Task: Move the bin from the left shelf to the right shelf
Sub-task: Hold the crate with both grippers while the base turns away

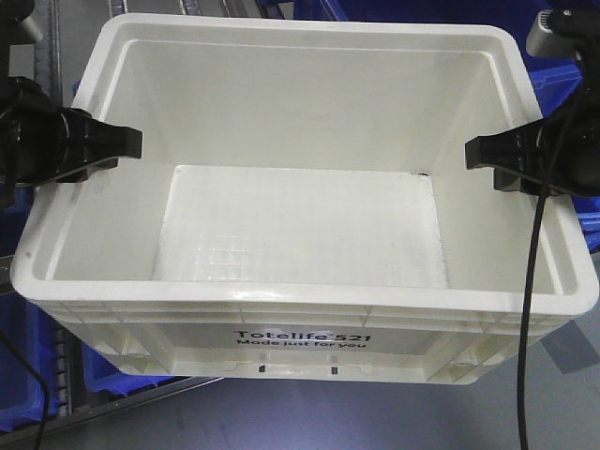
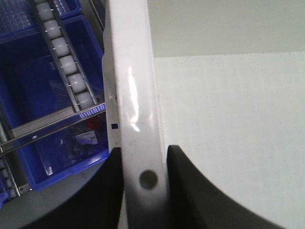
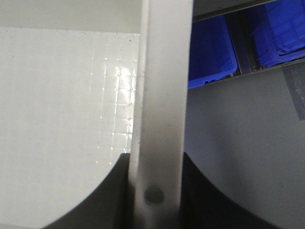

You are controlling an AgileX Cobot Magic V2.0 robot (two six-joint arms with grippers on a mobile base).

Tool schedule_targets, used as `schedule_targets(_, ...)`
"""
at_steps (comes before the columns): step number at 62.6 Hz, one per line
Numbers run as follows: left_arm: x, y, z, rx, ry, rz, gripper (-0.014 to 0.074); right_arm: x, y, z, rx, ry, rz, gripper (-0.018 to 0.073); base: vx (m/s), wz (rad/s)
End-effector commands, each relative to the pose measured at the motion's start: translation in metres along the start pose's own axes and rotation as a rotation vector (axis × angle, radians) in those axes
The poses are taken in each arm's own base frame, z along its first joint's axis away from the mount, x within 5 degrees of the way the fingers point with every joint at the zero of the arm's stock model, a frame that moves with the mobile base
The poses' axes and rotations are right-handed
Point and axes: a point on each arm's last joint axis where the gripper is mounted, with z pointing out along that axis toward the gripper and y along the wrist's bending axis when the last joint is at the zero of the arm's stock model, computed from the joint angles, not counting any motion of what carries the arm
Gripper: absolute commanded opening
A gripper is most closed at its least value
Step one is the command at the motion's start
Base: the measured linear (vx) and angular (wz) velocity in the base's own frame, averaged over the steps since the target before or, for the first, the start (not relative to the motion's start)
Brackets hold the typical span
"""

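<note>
White Totelife tote (image 1: 300, 302) gripped at both ends; left gripper (image 1: 131, 142) closed across its left rim, one jaw each side. Right gripper (image 1: 476, 153) pinches the right rim likewise; blue bins (image 2: 43, 95) alongside.

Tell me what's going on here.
Both arms are holding the white bin by its side walls: the left pincer is clamped over the left rim, the right pincer over the right rim. The bin is empty and appears lifted, with blue bins and grey floor visible beneath it.
</note>
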Motion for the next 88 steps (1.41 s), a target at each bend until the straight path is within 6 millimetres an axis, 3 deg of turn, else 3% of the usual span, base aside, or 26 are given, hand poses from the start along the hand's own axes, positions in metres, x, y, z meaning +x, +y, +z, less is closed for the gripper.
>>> schedule_targets(1, -0.0162, -0.0018, -0.0228, 0.031, -0.174, 0.047, -0.0007, -0.0162, -0.0076, -0.0221, 0.044, -0.186, -0.055, -0.0005, -0.06, -0.28)
schedule_targets(37, -0.0162, -0.0018, -0.0228, 0.031, -0.174, 0.047, -0.0006, -0.0162, -0.0076, -0.0221, 0.044, -0.186, -0.055, -0.0005, -0.05, -0.38)
schedule_targets(88, -0.0162, -0.0018, -0.0228, 0.031, -0.174, 0.047, -0.0006, -0.0162, -0.0076, -0.0221, 0.044, -0.186, -0.055, -0.0005, 0.01, -0.6)
